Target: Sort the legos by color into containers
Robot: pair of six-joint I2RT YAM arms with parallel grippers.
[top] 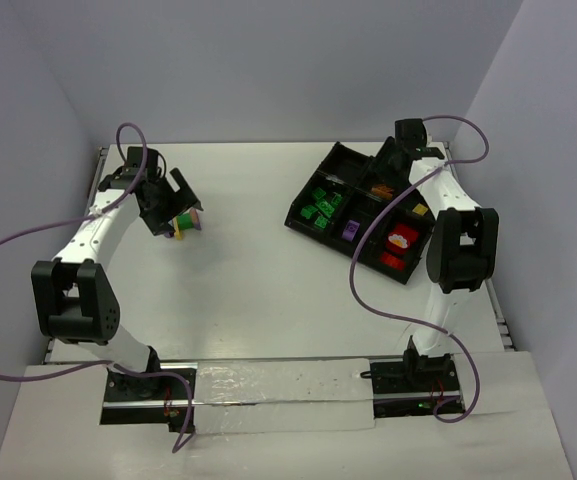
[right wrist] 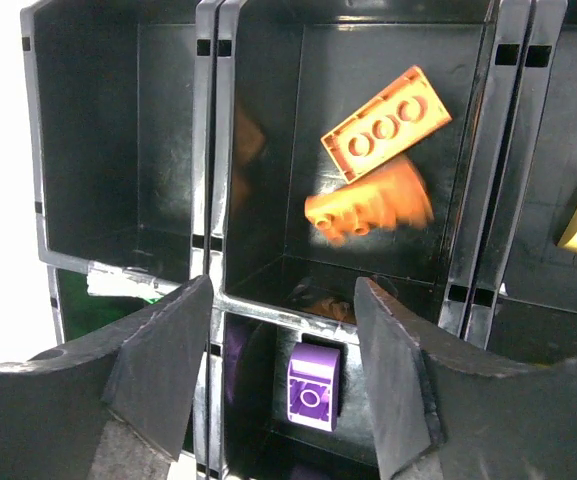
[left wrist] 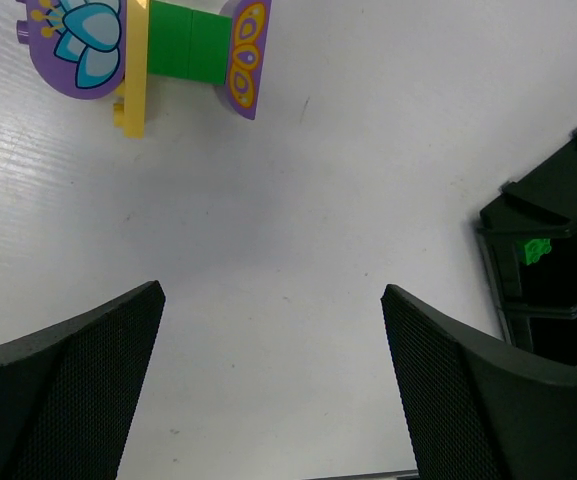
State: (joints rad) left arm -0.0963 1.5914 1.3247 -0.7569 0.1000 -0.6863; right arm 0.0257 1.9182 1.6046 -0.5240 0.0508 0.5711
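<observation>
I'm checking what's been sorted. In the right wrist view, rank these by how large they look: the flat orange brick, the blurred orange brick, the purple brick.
Largest: the flat orange brick and the blurred orange brick, about alike; the blur makes ranking them unsure.
Smallest: the purple brick, clearly.

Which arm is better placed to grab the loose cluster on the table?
Left. The left claw, open, faces the cluster at close range with nothing between them. The right claw is across the table, over the tray above orange bricks.
</observation>
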